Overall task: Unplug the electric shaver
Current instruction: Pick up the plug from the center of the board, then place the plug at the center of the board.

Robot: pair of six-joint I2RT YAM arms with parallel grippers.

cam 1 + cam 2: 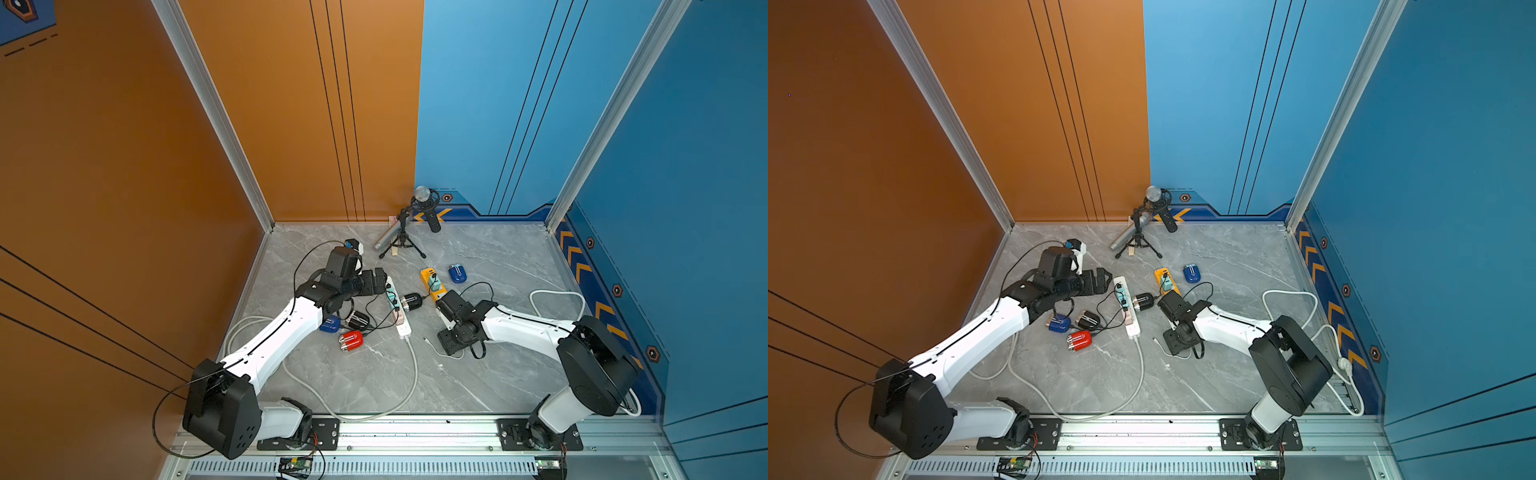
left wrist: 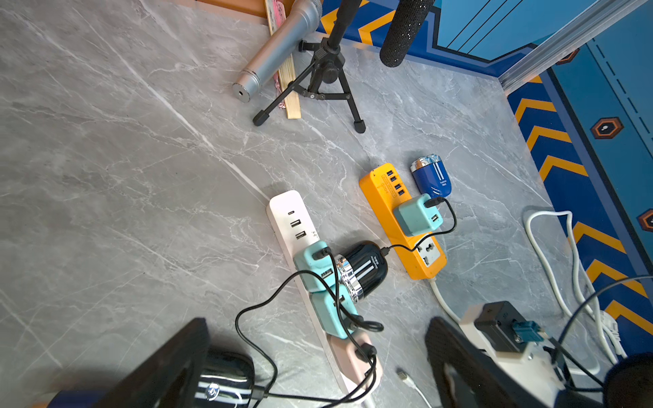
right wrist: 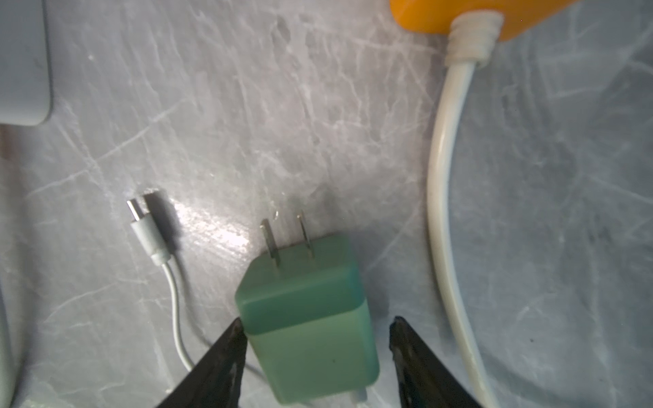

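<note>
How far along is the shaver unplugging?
Done: one teal adapter lies free on the table, prongs bare. In hand: the right gripper straddles it, jaws not shut. Remaining: the black shaver is cabled to a second adapter in the orange strip.

left claw point(image 2: 318, 323) spread wide, held raised; right claw point(image 3: 318, 319) half apart, pointing downward.

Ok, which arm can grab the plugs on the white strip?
Left. The left gripper hangs open near the teal adapters on the white strip; the right gripper straddles a loose adapter.
</note>
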